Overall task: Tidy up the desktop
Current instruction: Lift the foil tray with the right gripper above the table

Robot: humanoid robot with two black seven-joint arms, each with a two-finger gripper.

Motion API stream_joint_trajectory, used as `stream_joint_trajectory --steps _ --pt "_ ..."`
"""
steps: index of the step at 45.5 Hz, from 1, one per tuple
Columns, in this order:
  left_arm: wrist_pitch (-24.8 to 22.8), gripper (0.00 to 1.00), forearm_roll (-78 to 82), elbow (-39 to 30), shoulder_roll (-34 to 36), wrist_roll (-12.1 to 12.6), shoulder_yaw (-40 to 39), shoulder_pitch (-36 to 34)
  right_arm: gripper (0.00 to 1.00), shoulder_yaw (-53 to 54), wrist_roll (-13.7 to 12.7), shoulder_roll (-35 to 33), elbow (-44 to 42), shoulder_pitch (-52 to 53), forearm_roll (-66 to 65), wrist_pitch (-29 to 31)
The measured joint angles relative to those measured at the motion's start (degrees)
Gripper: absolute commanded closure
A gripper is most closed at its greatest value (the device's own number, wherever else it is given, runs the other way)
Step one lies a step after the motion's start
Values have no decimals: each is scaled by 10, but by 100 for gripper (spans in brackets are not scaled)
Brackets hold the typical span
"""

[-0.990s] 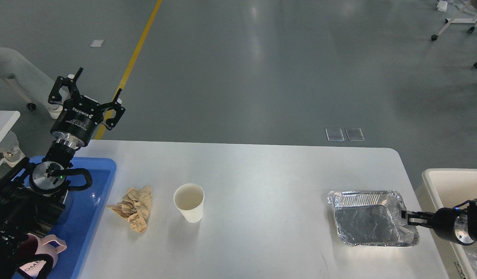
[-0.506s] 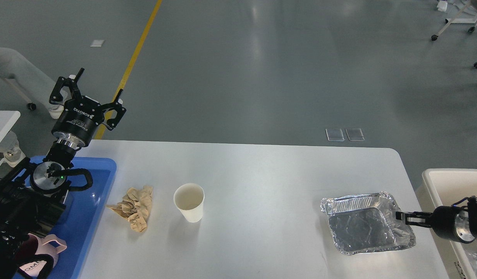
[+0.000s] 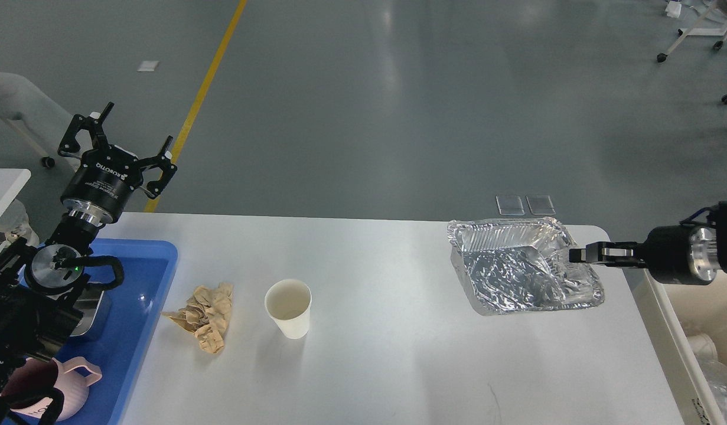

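The desktop (image 3: 387,366) is a wide pale grey-white table. On it lie a crumpled brown paper napkin (image 3: 205,316) and an upright white paper cup (image 3: 288,308). My right gripper (image 3: 576,255) is shut on the right rim of a crinkled foil tray (image 3: 517,274) and holds it tilted above the table's far right. My left gripper (image 3: 127,133) is open and empty, raised above the table's far left corner, over the blue tray (image 3: 142,307).
The blue tray holds a pink mug (image 3: 62,392) and a metal item half hidden by my left arm. A cream bin (image 3: 703,330) with rubbish stands off the table's right edge. A small white table corner (image 3: 3,183) is at far left.
My right gripper has lifted the foil tray off the table, up and to the left, tilting it. My left arm has shifted slightly left, still open.
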Motion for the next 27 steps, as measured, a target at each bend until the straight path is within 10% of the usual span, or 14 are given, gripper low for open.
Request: stream_joint_trajectory --steps 27 --pt "7 2 8 0 41 4 29 -5 100 -17 -146 152 -15 81 127 24"
